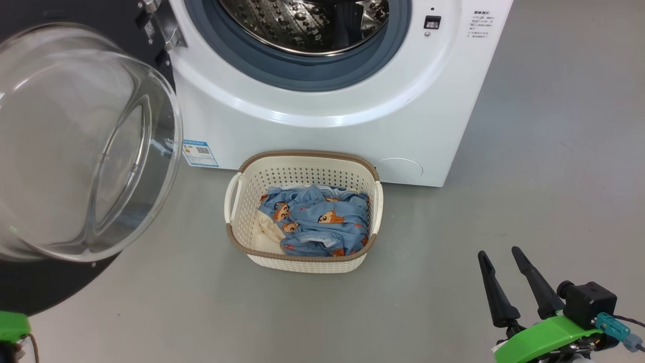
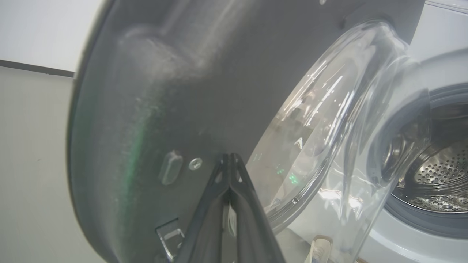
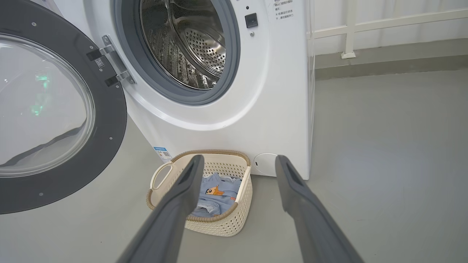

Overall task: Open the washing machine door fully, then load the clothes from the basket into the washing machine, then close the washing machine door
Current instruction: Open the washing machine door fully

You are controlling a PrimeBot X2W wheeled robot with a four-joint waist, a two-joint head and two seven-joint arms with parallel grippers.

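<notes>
**Tech A:** Status of end effectors and task items?

**Tech B:** Left gripper [image 2: 229, 157]: closed tight, fingers pressed together, holding nothing, tips at the dark inner face of the washing machine door [image 1: 75, 151], beside a small screw [image 2: 195, 163]; contact not resolvable. Right gripper [image 1: 500, 252]: spread wide, empty, high above the floor [image 1: 554, 176], well apart from the basket [image 1: 302, 263], nearer the robot and to the right. Basket on the floor, just beside the front foot of the washing machine [image 1: 352, 136], below the drum [image 1: 302, 25] opening. Clothes [image 1: 317, 222] all inside the basket, none in the drum.

**Tech A:** Failure modes from here?

**Tech B:** Door judged wide open, perhaps short of full travel; possible swing-back toward the opening if left unsupported. Check before reaching. Likely snagging of a long finger in the basket's perforations, or lifting of the light basket together with the fabric. Likely trailing of a garment across the grey-blue seal [image 1: 302, 73], then pinching at door closure. Push every fold past the seal.

**Tech A:** Edges and room?

**Tech B:** Left of the basket: restricted, with the glass bowl bulging out above the floor near the left handle [image 1: 233, 196]. Right of the basket: open floor out past the washing machine's right corner. Approach from the right-front; lift straight up past the brown rim, then in over the seal's lower lip.
</notes>
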